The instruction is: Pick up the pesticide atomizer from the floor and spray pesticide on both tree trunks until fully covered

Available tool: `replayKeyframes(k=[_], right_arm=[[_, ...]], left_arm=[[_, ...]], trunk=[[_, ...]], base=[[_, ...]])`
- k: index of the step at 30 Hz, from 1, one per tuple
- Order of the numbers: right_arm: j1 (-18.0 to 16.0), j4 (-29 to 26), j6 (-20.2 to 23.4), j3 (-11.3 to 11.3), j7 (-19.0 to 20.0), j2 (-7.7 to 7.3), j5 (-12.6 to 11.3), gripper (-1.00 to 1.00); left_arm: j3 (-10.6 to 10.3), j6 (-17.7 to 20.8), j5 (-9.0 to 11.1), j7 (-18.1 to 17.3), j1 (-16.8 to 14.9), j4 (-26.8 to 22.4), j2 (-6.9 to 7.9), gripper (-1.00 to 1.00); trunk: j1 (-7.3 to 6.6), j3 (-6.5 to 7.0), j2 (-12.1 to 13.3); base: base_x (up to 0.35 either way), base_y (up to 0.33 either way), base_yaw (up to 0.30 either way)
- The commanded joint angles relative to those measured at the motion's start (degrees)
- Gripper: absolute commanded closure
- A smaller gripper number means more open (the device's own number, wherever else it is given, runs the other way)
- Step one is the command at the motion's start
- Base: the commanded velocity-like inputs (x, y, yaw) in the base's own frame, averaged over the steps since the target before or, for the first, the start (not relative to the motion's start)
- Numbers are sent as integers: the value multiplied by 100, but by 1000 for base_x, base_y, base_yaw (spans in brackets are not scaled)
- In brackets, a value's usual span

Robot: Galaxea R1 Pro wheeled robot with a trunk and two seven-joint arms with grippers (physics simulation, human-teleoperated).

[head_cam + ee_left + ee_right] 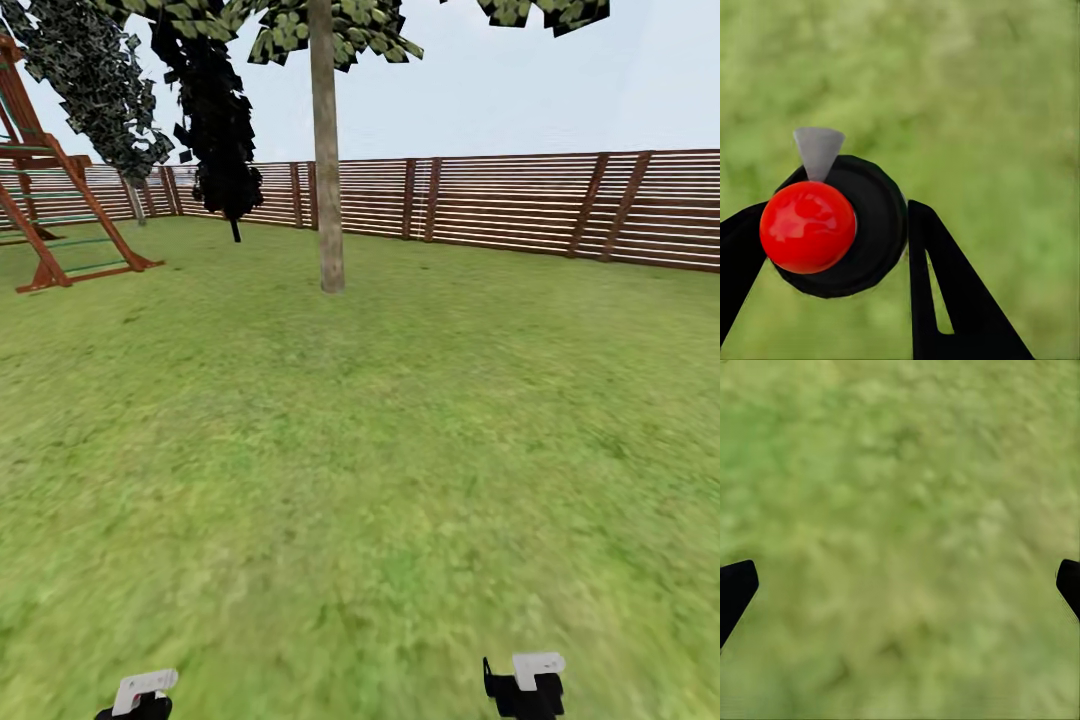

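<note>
No legible text, labels, brands, numbers or signs in any view. Fence point(520, 200), tree trunk point(326, 150) and play frame point(50, 190): plain surfaces, no markings. Atomizer point(832, 225): red top and black body, unmarked. Grass point(900, 510): nothing written.

A: What colour was the tree trunk point(326, 170)?
B: Pale grey-beige, mottled brown. The fence point(520, 205) was reddish-brown slats, the lawn point(360, 450) patchy green.
A: And the atomizer point(832, 225)?
B: A glossy red ball on a black disc, with a grey nozzle.
</note>
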Motion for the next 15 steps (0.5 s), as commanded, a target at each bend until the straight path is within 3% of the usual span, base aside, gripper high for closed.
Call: replayKeyframes(k=[1, 15], right_arm=[[-5, 8, -17, -28, -31, 0, 61, -100], [-5, 16, -17, -27, -31, 0, 61, -100]], left_arm=[[41, -8, 52, -60, -4, 7, 0, 100], [41, -7, 52, -60, -4, 7, 0, 100]], trunk=[[3, -5, -2], [3, -5, -2]], base=[[340, 0, 0], [340, 0, 0]])
